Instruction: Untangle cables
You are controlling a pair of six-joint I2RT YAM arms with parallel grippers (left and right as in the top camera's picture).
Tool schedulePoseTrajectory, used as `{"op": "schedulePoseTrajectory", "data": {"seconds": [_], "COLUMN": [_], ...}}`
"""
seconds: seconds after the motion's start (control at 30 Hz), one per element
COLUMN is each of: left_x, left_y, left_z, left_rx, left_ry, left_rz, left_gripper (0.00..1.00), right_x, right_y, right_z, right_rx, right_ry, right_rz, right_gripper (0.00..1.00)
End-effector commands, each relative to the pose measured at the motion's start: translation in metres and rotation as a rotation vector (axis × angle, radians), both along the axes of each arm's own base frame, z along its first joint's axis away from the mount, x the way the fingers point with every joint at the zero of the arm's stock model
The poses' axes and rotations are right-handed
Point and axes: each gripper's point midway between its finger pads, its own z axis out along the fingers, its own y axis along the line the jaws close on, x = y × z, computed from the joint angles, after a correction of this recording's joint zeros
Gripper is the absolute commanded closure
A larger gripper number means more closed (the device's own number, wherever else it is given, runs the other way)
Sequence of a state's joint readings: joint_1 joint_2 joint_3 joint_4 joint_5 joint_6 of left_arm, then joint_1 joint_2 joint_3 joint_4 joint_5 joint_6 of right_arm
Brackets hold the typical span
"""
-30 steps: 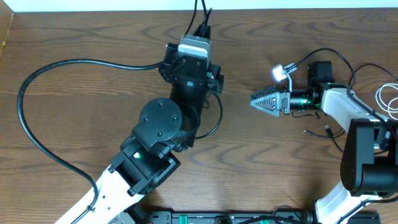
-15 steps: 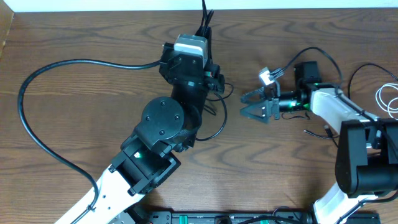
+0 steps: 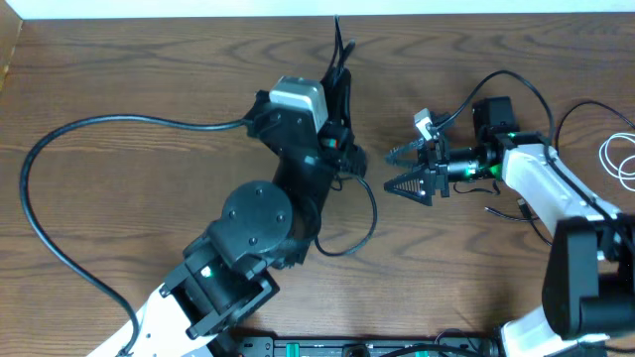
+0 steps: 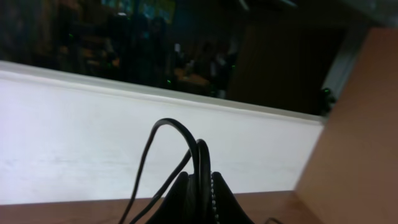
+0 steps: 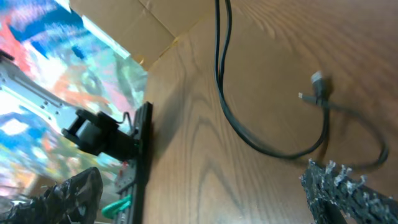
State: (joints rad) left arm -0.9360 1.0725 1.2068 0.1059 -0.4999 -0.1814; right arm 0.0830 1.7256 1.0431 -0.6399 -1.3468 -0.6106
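My left gripper [image 3: 337, 52] points at the table's far edge and is shut on a loop of the thin black cable [image 3: 371, 220]. In the left wrist view the loop [image 4: 177, 127] stands up out of the closed fingers [image 4: 199, 179]. The rest of the cable curves over the wood beside the left arm. My right gripper [image 3: 405, 171] is open and empty, just right of the left wrist. Its view shows the black cable [image 5: 231, 118] on the table with a small plug end [image 5: 317, 82] beyond the right-hand finger. The white cable [image 3: 622, 159] lies coiled at the right edge.
The left arm's thick black wire [image 3: 45, 159] sweeps in a wide arc over the left of the table. A small black lead with a plug [image 3: 496, 210] lies by the right arm. A cardboard wall [image 5: 124, 18] stands at the table's side.
The right gripper moved left toward the left wrist and opened. The left arm shifted and tilted, and its gripper rose toward the overhead camera, pulling the black cable's loop wider.
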Motion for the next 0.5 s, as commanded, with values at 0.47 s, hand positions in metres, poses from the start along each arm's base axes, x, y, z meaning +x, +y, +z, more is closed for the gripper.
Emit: {"op": "schedulePoseTrajectory", "data": {"seconds": [0.47], "left_x": [-0.058], "left_y": [-0.042], "left_z": [0.039], "left_rx": [-0.169], "left_ry": [-0.066], "left_rz": [-0.243], "left_gripper": [0.93], "right_x": [-0.010], "right_y": [0.013], "right_z": [0.000], "right_rx": [-0.030], "right_ry": [-0.087], "right_rz": [0.054], "right_gripper": [0.01]}}
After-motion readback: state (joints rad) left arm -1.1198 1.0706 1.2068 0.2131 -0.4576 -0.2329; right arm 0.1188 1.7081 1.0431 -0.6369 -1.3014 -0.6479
